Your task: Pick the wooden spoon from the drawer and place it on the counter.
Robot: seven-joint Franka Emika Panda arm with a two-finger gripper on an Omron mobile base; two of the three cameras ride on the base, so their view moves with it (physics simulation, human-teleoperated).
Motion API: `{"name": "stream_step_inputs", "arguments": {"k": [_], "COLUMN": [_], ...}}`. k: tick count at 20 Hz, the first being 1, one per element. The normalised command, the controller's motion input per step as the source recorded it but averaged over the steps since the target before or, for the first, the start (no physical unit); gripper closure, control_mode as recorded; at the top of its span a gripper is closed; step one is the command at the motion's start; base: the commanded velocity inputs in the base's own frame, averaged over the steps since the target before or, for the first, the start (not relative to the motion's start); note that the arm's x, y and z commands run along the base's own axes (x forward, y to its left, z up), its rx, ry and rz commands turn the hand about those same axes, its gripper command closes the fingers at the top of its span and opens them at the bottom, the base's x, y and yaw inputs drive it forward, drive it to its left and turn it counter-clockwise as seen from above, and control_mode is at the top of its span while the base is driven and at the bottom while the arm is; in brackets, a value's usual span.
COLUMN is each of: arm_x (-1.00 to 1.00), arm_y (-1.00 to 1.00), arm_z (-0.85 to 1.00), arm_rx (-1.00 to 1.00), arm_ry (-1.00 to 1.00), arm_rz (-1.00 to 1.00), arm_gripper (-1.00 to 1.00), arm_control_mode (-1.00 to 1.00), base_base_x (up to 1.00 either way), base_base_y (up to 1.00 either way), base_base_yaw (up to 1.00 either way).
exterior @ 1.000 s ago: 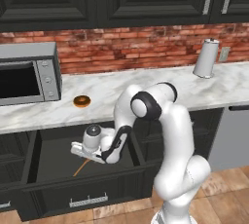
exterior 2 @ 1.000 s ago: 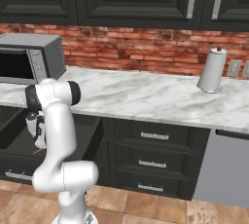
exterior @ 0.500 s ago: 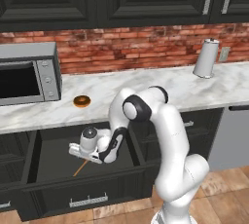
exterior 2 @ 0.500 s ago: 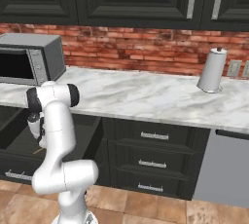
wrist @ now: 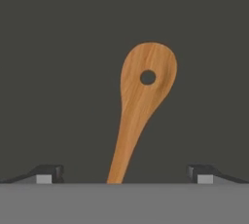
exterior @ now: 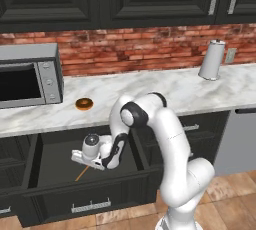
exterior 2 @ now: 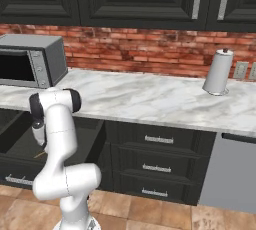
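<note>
1. Looking from my left side, my gripper (exterior: 86, 162) hangs low inside the drawer (exterior: 55, 150), which is pulled out under the counter (exterior: 150, 94). The wooden spoon (exterior: 82, 172) lies flat on the dark drawer floor, right under my hand. I can see just its thin handle poking out toward the front of the drawer. A brown donut (exterior: 84, 104) sits up on the counter near the microwave (exterior: 29, 75), and a paper towel roll (exterior: 212, 60) stands far off to the right.

2. Looking from my right side, my own arm blocks most of the drawer (exterior 2: 15, 139). A tiny bit of the wooden spoon (exterior 2: 39, 154) peeks out low by my arm. The counter (exterior 2: 150, 101) has lots of bare room where I could put it down. I cannot tell from here how my fingers stand.

3. Looking down from my hand, the wooden spoon (wrist: 140, 105) sits right in the middle, between my two fingertips (wrist: 46, 173). My fingers are spread wide apart and hold nothing. The spoon's bowl, with a small hole in it, points away from me, and the handle runs back toward me. The spoon's long line crosses the line between my fingers, leaning a little. So I think going straight down and squeezing would catch the handle from both sides.
</note>
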Motion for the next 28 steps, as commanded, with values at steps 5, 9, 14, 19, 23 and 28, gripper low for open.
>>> {"name": "stream_step_inputs", "arguments": {"k": [5,9,14,19,23,28], "arm_x": [0.13,0.16,0.0,-0.05,-0.19,-0.48], "arm_y": [0.0,0.03,0.19,0.39,0.02,0.0], "arm_z": [-0.31,-0.34,-0.41,-0.51,-0.62,-0.65], "arm_rx": [0.0,0.0,-0.01,-0.18,-0.14,-0.01], "arm_ry": [0.0,0.0,0.01,0.14,0.15,0.05], "arm_rz": [0.0,0.0,0.0,0.0,0.0,0.0], "arm_gripper": [-1.0,-1.0,1.0,1.0,1.0,1.0], "arm_control_mode": [-1.0,-1.0,-1.0,-1.0,-1.0,-1.0], "base_base_x": [0.0,0.0,0.0,0.0,0.0,0.0], "base_base_y": [0.0,0.0,0.0,0.0,0.0,0.0], "base_base_yaw": [0.0,0.0,0.0,0.0,0.0,0.0]}}
